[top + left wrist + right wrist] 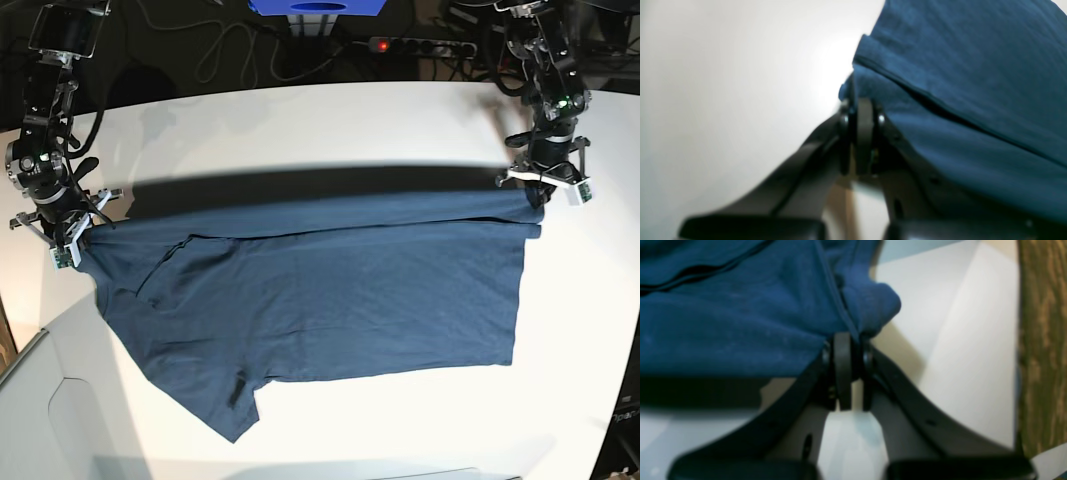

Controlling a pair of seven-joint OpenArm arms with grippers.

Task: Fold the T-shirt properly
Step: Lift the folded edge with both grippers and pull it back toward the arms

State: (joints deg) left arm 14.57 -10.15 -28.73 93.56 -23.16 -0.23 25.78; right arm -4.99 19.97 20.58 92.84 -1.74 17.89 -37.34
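My left claw [541, 188] was pressed together on a corner of the T-shirt [340, 290] at the far right of the scene; in its wrist view the pads [864, 126] pinched a bunched edge of blue cloth, with a seam running away to the right. My right claw [72, 235] was clamped just the same on the opposite corner at the far left, a small lump of fabric poking out past its pads [842, 360].

Between the two claws the shirt's far edge was stretched taut, lifted off the white surface [320, 130] and throwing a long shadow behind it. The rest of the shirt lay flat toward the near side, long axis running left to right, with a sleeve pointing to the near left corner.

So the cloth lay wholly on the near side of both claws. I judged the coming move turned on that: both arms carrying the held edge toward the near edge together, evenly, neither arm closer to it than the other.
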